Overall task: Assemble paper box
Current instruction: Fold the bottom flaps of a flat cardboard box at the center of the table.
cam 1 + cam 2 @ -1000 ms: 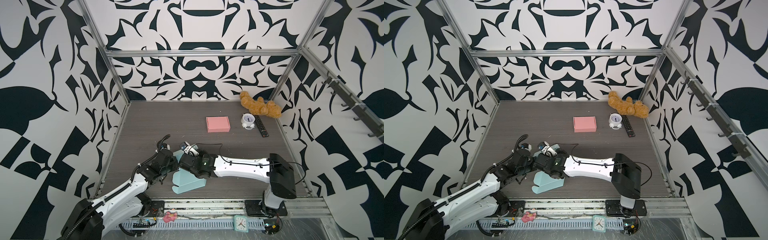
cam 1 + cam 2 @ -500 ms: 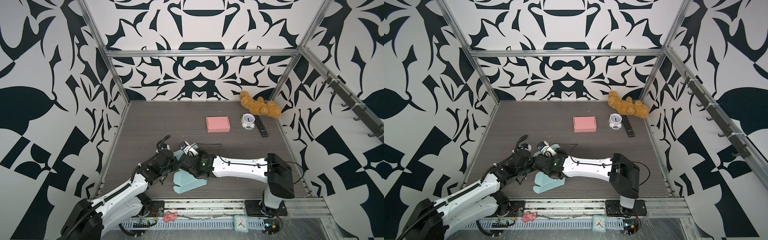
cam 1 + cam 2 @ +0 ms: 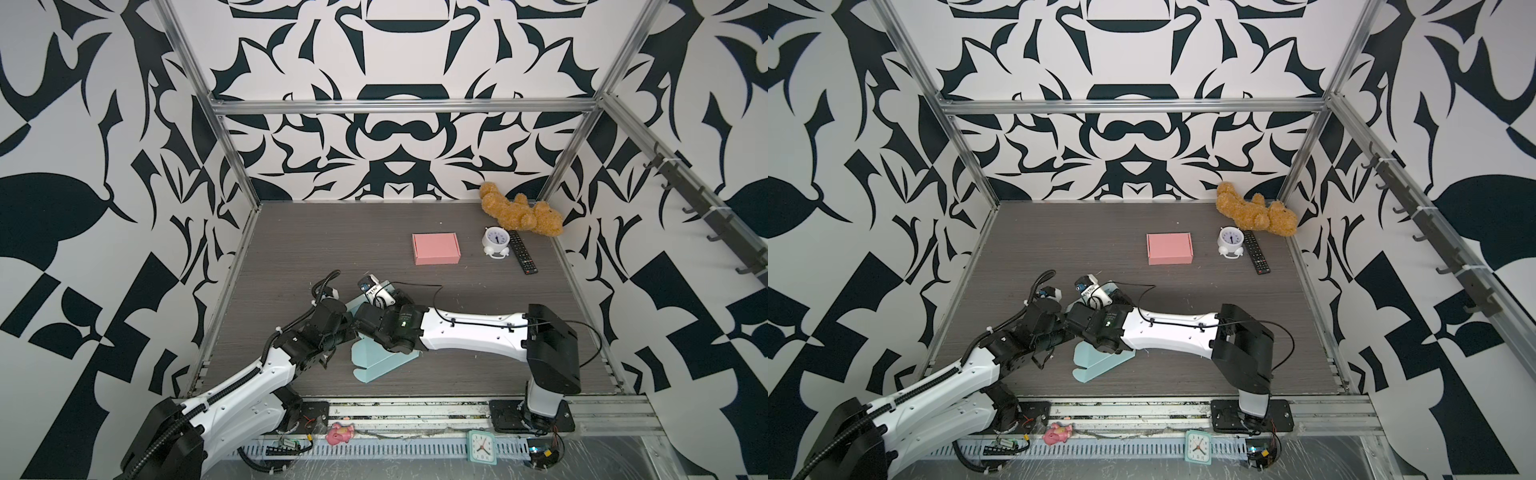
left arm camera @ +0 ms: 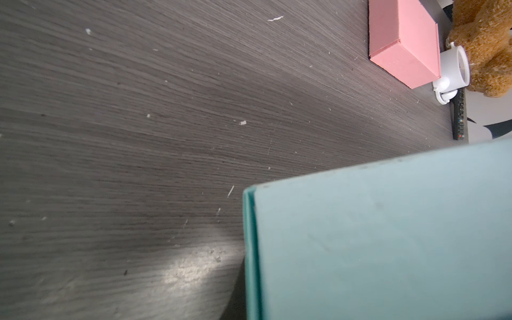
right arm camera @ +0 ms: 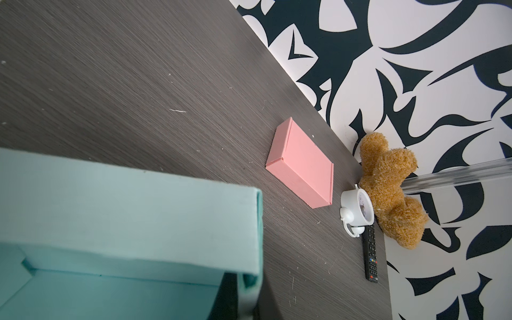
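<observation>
The blue paper box (image 3: 376, 361) lies on the dark worktop (image 3: 332, 249), near the front edge. It is only partly folded. A flat flap sticks out toward the front, and in the right wrist view one wall of the blue paper box (image 5: 110, 199) stands up with its top edge folded over. The left fingers (image 3: 345, 332) and the right fingers (image 3: 362, 322) come in from each side and meet right on top of the box, very close to each other. The left fingers are closed tight, and the right fingers stand a little apart, with the box's wall between them. I cannot tell if the left fingers pinch a bit of the box, because they are hidden in every view. Far back on the worktop sits a closed pink box (image 3: 436, 248). To the right of it stands a small white clock (image 3: 496, 241), with a black remote (image 3: 523, 257) just beside it. A brown teddy bear (image 3: 519, 214) lies in the back corner by the wall.
</observation>
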Controlling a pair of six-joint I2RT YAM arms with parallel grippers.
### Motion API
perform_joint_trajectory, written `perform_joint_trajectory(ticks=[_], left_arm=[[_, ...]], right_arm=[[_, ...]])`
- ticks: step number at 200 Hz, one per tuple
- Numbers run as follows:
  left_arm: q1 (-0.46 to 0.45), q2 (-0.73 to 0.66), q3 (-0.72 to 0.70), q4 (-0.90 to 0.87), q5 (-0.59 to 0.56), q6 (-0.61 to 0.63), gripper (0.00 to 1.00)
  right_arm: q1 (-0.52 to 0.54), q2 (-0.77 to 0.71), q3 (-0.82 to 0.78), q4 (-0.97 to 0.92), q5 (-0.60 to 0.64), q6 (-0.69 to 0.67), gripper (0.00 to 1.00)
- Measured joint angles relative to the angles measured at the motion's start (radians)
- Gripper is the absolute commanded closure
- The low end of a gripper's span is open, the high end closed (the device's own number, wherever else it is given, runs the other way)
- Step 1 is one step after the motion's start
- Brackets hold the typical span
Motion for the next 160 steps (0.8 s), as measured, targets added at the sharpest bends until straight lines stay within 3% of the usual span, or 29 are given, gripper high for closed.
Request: perform_joint_trajectory(ticks=[23, 51, 128, 160], left_arm=[[0.0, -0.001, 0.0, 0.001, -0.003, 0.0, 0.97], [-0.003, -0.006, 0.0, 0.003, 0.001, 0.011, 0.97], [-0.005, -0.015, 0.0, -0.004, 0.001, 0.003, 0.97], [-0.005, -0.017, 0.0, -0.002, 0.001, -0.002, 0.97]], right_arm=[[0.0, 0.0, 0.0, -0.008, 0.002, -0.008, 0.81], [0.0, 0.001, -0.007, -0.016, 0.001, -0.023, 0.82], [-0.01, 0.0, -0.017, 0.04, 0.013, 0.0, 1.0], [-0.01, 0.0, -0.012, 0.04, 0.019, 0.0, 1.0]])
